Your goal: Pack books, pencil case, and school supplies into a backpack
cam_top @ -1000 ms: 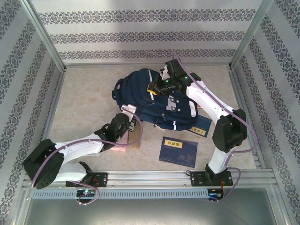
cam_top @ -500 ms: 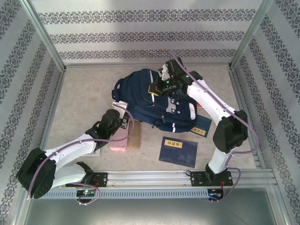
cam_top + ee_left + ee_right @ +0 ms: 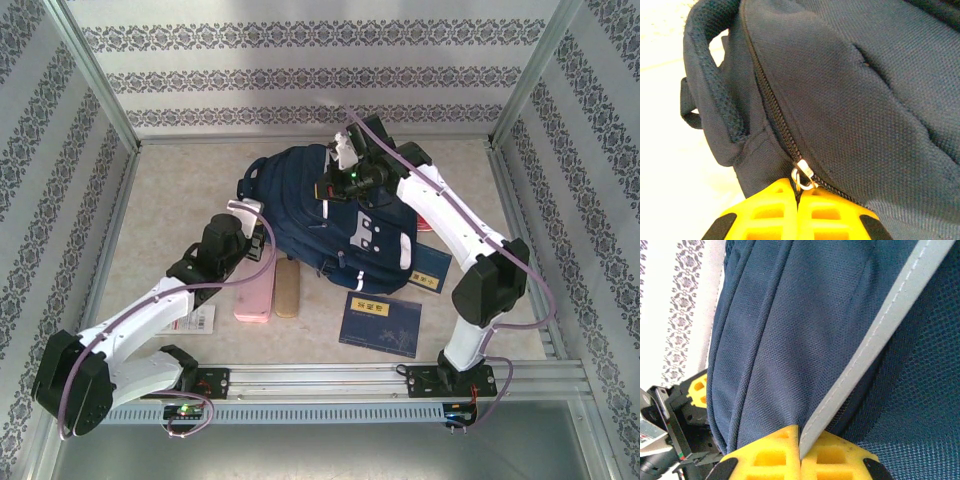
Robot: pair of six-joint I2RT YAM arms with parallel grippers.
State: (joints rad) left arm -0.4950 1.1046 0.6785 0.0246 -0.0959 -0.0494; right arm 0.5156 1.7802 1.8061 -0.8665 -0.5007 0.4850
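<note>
The dark navy backpack point(image 3: 335, 215) lies in the middle of the table. My left gripper point(image 3: 260, 226) is at its left side; in the left wrist view its yellow fingers point(image 3: 770, 210) are shut on the metal zipper pull point(image 3: 801, 179) of the backpack point(image 3: 855, 95). My right gripper point(image 3: 330, 190) is on the backpack's top, shut on a fold of its fabric at the grey stripe point(image 3: 880, 335). A pink pencil case point(image 3: 255, 295) lies near the front left. One navy book point(image 3: 380, 323) lies in front. Another book point(image 3: 430, 270) is partly under the backpack. A white packet point(image 3: 198, 320) lies beside my left arm.
A tan oblong item point(image 3: 287, 290) lies right of the pencil case. A red item point(image 3: 426, 222) peeks out beside the right arm. Metal frame posts and patterned walls close in the table on three sides, with a rail point(image 3: 330, 380) along the near edge.
My left gripper has moved away from the pencil case, up along the backpack's left side. The right gripper has shifted up and left, and the backpack has moved with it.
</note>
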